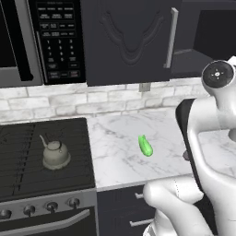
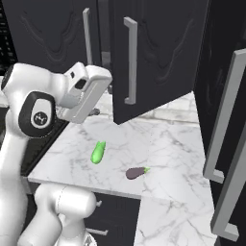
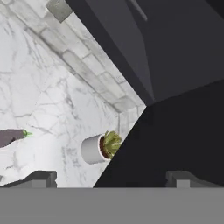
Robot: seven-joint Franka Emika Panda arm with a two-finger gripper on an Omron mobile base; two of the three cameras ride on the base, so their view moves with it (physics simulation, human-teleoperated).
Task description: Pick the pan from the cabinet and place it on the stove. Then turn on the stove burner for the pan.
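The stove (image 1: 27,138) lies at the lower left, with a row of dark knobs (image 1: 50,207) on its silver front. The black wall cabinet (image 1: 131,41) hangs above the counter. One of its doors (image 2: 149,57) stands swung open over the marble, and the dark inside (image 1: 214,37) shows at the upper right. The pan is hidden. My gripper (image 3: 113,179) is open with nothing between its fingertips (image 3: 41,177). It hangs over the counter, looking along the backsplash at the dark underside and edge of the cabinet (image 3: 175,65).
A small pale kettle (image 1: 55,153) sits on the stove grates. A green vegetable (image 2: 98,152) and a purple eggplant (image 2: 136,172) lie on the marble counter (image 2: 163,144). A potted plant (image 3: 100,148) stands by the wall. A microwave (image 1: 27,41) hangs above the stove. Tall doors with bar handles (image 2: 226,110) stand at the right.
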